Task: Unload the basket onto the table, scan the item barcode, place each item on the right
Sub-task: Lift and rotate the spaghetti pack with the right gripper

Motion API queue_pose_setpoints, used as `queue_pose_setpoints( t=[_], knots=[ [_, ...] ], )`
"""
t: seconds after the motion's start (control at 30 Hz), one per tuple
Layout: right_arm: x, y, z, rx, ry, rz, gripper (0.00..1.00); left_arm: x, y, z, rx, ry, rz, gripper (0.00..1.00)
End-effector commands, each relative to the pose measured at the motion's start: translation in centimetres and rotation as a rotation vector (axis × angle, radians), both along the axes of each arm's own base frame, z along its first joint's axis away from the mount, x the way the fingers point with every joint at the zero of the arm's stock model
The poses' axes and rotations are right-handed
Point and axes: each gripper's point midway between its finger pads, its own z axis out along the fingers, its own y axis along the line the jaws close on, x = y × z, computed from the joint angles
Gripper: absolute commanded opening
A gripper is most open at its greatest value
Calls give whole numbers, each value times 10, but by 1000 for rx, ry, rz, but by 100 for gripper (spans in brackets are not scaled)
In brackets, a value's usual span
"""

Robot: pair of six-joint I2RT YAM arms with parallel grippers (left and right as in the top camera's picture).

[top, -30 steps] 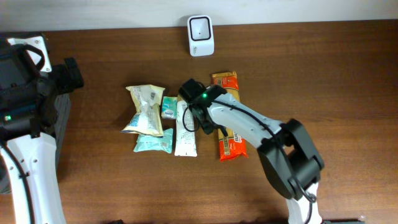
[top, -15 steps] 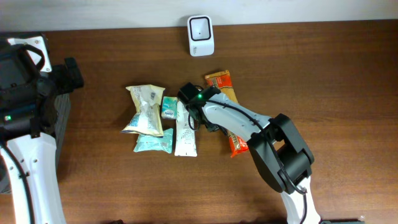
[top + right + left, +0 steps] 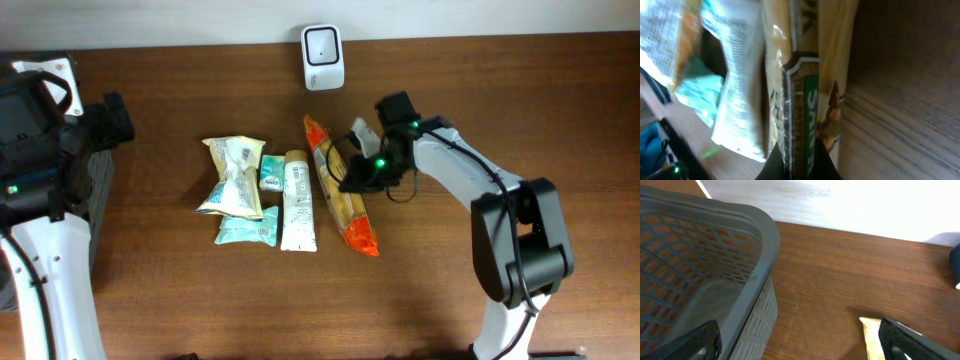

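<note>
One pasta packet [image 3: 350,215] pinched in right tool [image 3: 352,182], at its right edge; left tool [image 3: 800,345] agape.

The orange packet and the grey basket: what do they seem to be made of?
The orange packet looks like thin glossy plastic film: it creases and catches light in the right wrist view. The grey basket seems to be matte moulded plastic, with a perforated lattice wall.

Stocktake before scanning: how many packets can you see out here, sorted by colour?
1 yellow bag
2 teal packets, one small and one larger
1 white packet
1 orange packet
Total: 5
</note>
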Motion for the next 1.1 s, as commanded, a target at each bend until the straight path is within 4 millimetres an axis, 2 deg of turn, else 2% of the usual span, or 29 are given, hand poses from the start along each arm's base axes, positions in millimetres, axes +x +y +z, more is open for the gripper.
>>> queue_pose_setpoints(
  t=[0.0, 0.03, 0.1, 0.13, 0.17, 0.27, 0.37, 0.47, 0.5, 0.57, 0.63, 0.67, 0.83, 0.93, 1.0, 1.07],
  knots=[
    [-3, -23, -11, 59, 63, -86, 4, -2, -2, 10, -7, -28, -2, 99],
    [1, -39, -20, -3, 59, -120, 5, -2, -2, 10, -7, -28, -2, 99],
    [6, -69, -33, -121, 56, -176, 25, -2, -2, 10, -7, -28, -2, 99],
    [7, -76, -35, -143, 56, -190, 29, -2, -2, 10, -7, -28, -2, 99],
    [9, -79, -34, -138, 55, -197, 36, -2, -2, 10, -7, -28, -2, 99],
    [8, -73, -26, -99, 22, -122, 45, -2, -2, 10, -7, -28, -2, 99],
    [10, -72, -8, -98, 7, -60, 50, -2, -2, 10, -7, -28, -2, 99],
    [13, -72, 18, -104, 5, -17, 50, -2, -2, 10, -7, -28, -2, 99],
    [14, -72, 29, -104, 3, -2, 46, -2, -2, 10, -7, -28, -2, 99],
    [14, -66, 47, -104, -8, 39, 24, -2, -2, 10, -7, -28, -2, 99],
    [12, -56, 54, -104, -14, 66, 4, -2, -2, 10, -7, -28, -2, 99],
    [9, -52, 51, -119, -12, 80, 4, -2, -2, 10, -7, -28, -2, 99],
    [-1, -45, 13, -342, -8, 60, 4, -2, -2, 10, -7, -28, -2, 99],
    [4, -74, -23, -573, -40, -73, 6, -2, -2, 10, -7, -28, -2, 99],
    [2, -79, -37, -585, -50, -87, 14, -2, -2, 10, -7, -28, -2, 99],
    [-3, -82, -43, -588, -38, -87, 30, -2, -2, 10, -7, -28, -2, 99]
  ],
)
